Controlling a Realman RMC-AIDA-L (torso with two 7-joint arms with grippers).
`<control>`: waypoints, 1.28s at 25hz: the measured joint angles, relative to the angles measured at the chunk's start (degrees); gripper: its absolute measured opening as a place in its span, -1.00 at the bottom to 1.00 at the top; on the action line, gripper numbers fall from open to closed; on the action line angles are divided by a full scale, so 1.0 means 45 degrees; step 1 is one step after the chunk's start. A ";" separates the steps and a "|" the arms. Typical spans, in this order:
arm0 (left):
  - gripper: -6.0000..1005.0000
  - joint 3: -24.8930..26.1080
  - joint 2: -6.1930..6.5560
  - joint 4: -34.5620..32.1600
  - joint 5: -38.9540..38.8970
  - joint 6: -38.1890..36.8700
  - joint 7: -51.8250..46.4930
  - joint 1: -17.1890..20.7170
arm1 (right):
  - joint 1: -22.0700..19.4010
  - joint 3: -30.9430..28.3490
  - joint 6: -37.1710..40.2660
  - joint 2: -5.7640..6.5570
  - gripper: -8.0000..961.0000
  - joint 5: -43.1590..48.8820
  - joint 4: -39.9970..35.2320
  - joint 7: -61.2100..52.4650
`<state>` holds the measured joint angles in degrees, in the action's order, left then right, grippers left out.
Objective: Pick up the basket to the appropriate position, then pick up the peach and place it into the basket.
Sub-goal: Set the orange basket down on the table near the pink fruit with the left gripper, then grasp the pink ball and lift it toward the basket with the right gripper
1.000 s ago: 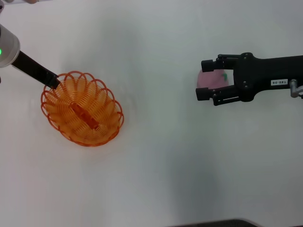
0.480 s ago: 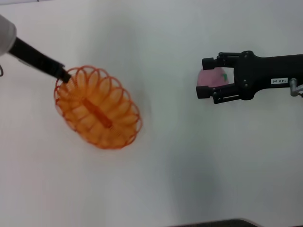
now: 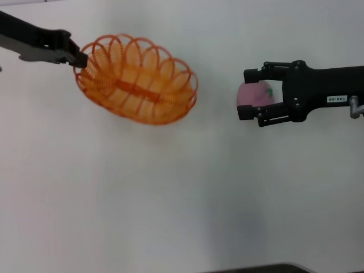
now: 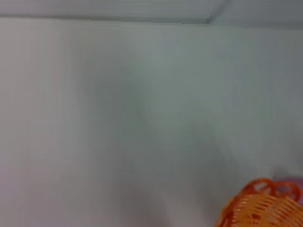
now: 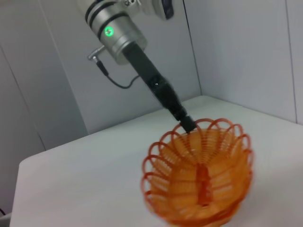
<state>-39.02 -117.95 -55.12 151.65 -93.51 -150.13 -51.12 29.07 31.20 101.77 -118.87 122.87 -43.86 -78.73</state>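
Observation:
The orange wire basket (image 3: 136, 79) hangs tilted in the air at the upper left of the head view. My left gripper (image 3: 77, 57) is shut on its scalloped rim at the left end. The right wrist view shows the basket (image 5: 201, 182) with the left gripper (image 5: 187, 124) clamped on its far rim. A piece of the basket (image 4: 260, 205) also shows in the left wrist view. The pink peach (image 3: 254, 94) lies at the right. My right gripper (image 3: 247, 94) is open, its jaws hovering above the peach, which its black body partly hides.
The white tabletop (image 3: 182, 187) spreads under both arms. A dark edge (image 3: 256, 268) runs along the table's front. Grey wall panels (image 5: 236, 47) stand behind the table's far corner.
My left gripper has lifted the basket off the table and carried it up and to the right, toward the peach, tilting it. The right gripper and peach have not moved.

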 joint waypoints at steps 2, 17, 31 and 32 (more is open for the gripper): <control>-0.91 0.0102 -0.0282 -0.0198 -0.0307 0.0414 -0.0600 0.0358 | 0.0003 0.0000 0.0000 -0.0002 0.87 -0.0002 0.0000 0.0161; -0.81 -0.0885 -0.1359 -0.0781 -0.1437 0.2686 -0.2586 0.2794 | 0.0044 0.0000 -0.0121 -0.0088 0.86 -0.0001 0.0088 0.0964; -0.09 -0.0675 -0.1063 -0.2410 -0.3652 0.2158 -0.0339 0.4173 | -0.0118 -0.0202 -0.0182 -0.0089 0.84 -0.0676 0.0178 0.0816; 0.03 -0.0673 -0.1027 -0.2649 -0.4323 0.2023 0.0761 0.4366 | -0.0140 -0.0303 -0.0185 -0.0089 0.84 -0.0781 0.0212 0.0776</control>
<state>-42.05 -122.57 -67.04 132.20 -84.41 -146.70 -31.47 28.44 29.84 100.94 -119.27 119.36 -42.90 -75.24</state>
